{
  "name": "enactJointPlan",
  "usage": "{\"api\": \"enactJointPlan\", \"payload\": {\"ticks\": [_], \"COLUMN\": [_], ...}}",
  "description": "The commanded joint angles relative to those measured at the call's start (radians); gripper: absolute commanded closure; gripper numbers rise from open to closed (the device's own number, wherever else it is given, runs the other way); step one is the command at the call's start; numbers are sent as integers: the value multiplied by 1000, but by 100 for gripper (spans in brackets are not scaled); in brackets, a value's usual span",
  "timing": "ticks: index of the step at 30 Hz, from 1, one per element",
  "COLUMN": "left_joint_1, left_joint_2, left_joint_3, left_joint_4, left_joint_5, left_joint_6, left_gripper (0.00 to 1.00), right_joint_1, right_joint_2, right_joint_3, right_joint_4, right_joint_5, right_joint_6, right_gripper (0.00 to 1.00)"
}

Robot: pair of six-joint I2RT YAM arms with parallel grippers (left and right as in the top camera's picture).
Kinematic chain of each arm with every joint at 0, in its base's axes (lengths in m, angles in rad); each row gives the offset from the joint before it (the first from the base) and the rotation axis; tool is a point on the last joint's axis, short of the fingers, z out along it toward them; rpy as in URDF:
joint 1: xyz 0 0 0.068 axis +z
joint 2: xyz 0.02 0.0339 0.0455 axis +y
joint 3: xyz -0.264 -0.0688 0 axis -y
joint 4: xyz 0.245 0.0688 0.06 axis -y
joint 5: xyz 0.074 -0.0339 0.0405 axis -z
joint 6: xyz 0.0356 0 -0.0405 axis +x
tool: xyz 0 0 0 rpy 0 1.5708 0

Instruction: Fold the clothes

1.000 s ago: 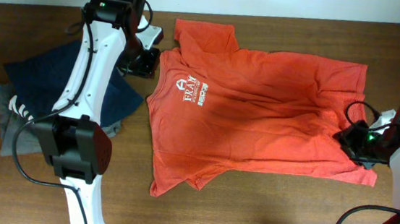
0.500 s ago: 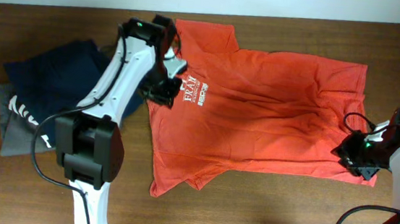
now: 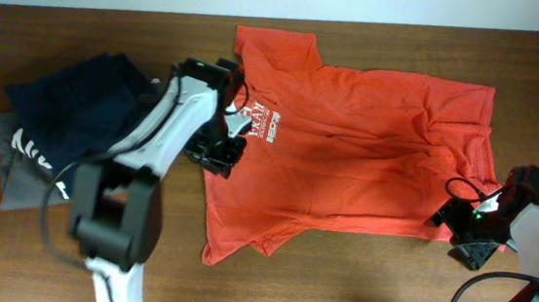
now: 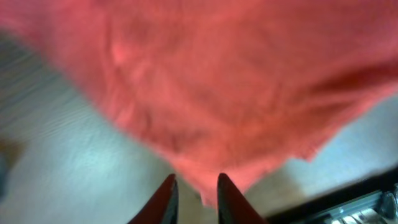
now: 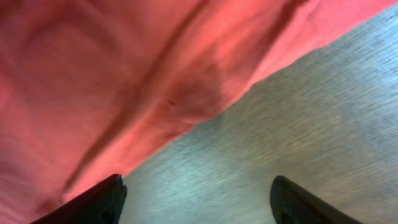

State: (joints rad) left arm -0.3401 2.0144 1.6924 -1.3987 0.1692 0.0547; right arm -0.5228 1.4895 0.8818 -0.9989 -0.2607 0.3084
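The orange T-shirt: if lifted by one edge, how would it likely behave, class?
The T-shirt would probably droop limply, since it lies in soft creases. It looks thin, so likely light. Pushed, it would probably bunch rather than slide on the table.

Orange-red T-shirt (image 3: 348,148) spread flat, front up, white chest logo showing, collar toward picture left, wrinkled.
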Motion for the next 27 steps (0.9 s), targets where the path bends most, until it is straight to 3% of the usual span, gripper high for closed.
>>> {"api": "enactJointPlan", "payload": {"ticks": [1, 10, 19, 27], "left_joint_1": [3, 3, 2, 2], "left_joint_2": [-172, -343, -344, -344], "left_joint_3": [-34, -421, -689, -836], "left_joint_4": [-19, 84, 208, 354], "left_joint_5": [-16, 60, 166, 195], "left_joint_6": [-30, -107, -145, -157], "left_gripper": [72, 66, 65, 55], "right_joint_1": [-37, -227, -230, -230], "right_joint_2": [-10, -10, -10, -10], "right_joint_3": [-8, -8, -8, -8], "right_joint_4": [10, 11, 12, 11], "right_joint_5": [52, 55, 56, 56], "right_joint_6": [26, 25, 25, 25], "right_gripper": [19, 18, 18, 18]}}
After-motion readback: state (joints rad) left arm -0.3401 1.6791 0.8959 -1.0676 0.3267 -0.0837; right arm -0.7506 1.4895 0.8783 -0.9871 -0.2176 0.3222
